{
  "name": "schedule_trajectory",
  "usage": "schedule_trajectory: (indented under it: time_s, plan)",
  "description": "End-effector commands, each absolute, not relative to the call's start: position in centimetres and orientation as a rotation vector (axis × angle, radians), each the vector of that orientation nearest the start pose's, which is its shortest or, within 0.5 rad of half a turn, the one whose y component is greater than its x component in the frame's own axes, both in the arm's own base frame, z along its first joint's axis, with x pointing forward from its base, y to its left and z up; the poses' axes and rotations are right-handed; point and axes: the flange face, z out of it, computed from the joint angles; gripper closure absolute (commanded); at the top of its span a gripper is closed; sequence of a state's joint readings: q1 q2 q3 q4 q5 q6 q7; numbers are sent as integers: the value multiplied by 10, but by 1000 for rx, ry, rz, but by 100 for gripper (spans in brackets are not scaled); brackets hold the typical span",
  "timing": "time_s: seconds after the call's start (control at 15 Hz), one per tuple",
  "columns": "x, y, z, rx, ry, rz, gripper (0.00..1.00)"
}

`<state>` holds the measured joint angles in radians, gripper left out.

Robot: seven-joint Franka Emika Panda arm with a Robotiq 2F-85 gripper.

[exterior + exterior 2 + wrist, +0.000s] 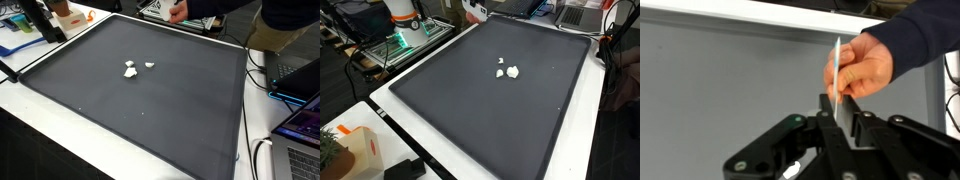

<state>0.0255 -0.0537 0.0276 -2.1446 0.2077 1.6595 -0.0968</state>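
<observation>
The pincer point(843, 118) is sitting with its jaws close about a thin pale card point(837, 65) (actually pinching it? I cannot tell). A person's hand point(862, 68) is holding the card upright, seemingly so its edge fits that gap, above the grey mat point(720, 90).

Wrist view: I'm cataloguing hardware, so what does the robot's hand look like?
The hand is matte black: two slim fingers carried on angular, hinged linkage bars. A screw head with a greenish glint shows on one bar. No markings are legible.
</observation>
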Motion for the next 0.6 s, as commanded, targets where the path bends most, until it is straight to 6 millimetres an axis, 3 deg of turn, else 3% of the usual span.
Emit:
schedule_trajectory:
  time_s: [0.0,0.2,0.4,0.53]
  plan:
    - [475,46,409,-2843,-35,683,48]
    - [469,37,411,-2869,3,615,26]
    - [455,14,398,-2949,74,347,4]
    - [438,-8,386,-2968,106,177,0]
